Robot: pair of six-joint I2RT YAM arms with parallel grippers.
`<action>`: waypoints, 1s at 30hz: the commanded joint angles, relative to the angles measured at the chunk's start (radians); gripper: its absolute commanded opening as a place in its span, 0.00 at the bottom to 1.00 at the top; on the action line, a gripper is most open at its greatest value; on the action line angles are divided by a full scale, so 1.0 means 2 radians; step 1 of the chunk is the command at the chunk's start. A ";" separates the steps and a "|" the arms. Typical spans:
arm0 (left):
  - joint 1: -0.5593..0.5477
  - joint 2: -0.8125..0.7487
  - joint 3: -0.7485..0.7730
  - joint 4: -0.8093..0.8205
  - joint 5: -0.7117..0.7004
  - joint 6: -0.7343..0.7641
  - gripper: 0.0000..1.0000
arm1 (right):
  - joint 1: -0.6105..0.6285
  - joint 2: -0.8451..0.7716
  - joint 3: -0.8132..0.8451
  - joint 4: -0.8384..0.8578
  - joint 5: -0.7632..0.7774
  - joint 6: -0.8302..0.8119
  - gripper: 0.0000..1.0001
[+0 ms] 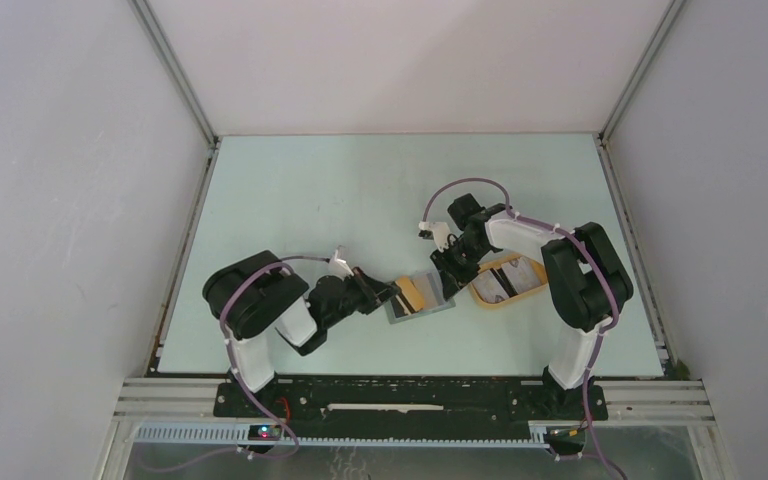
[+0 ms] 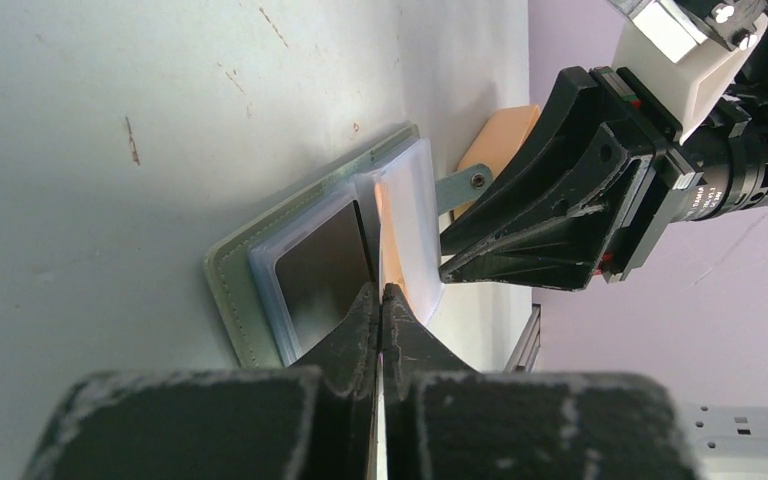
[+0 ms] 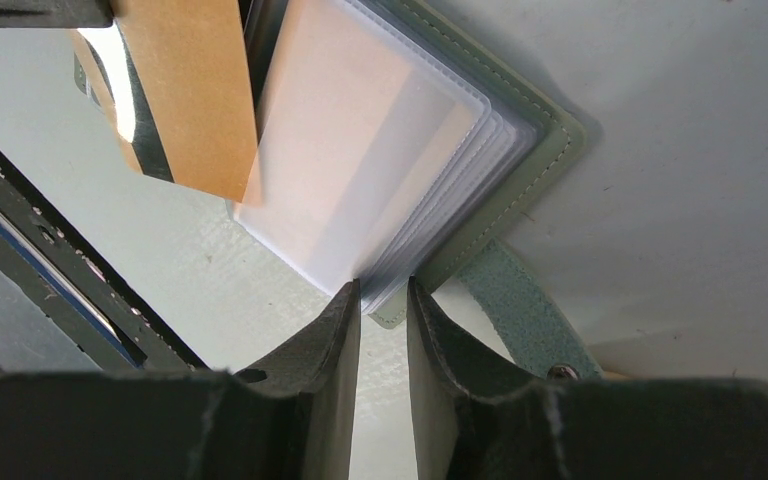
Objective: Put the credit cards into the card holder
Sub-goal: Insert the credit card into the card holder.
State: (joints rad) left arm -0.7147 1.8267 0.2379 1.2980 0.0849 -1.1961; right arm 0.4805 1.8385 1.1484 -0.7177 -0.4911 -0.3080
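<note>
Card (image 3: 185,90) feeding is the step, by the look of it. Your left gripper (image 2: 381,290) has its jaws pressed together on the tan card's near edge, and the far end reaches the open holder (image 2: 222,282). The holder lies flat on the table (image 1: 360,190) between the arms. Your right gripper (image 3: 383,297) is partly open around the corner of the clear sleeves (image 3: 380,130), lifting a leaf so a pocket gapes. Whether the card has entered that pocket yet, you cannot tell from here.

Lead with one corner, keep the card in line with the pocket mouth, and slide rather than push, since the limp sleeves will likely buckle. Hold the right gripper steady so the holder doesn't skid. A dark card (image 2: 320,265) sits in a sleeve. What look like more cards (image 1: 508,282) lie in the tray (image 1: 486,300) just beside the holder.

The table is pale green, smooth and lightly scuffed, with plain grey walls (image 1: 60,200) on three sides. The grippers sit close together, so move small.
</note>
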 commanded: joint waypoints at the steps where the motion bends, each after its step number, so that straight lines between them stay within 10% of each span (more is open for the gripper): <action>1: 0.001 0.016 0.010 0.039 0.005 0.016 0.00 | 0.002 0.006 0.014 0.002 0.007 0.003 0.31; 30: 0.002 0.024 0.047 -0.050 0.044 -0.013 0.00 | 0.001 0.005 0.015 0.001 0.005 0.002 0.31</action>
State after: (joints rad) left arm -0.7147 1.8629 0.3012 1.2343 0.1562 -1.2232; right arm 0.4801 1.8423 1.1530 -0.7223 -0.4915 -0.3080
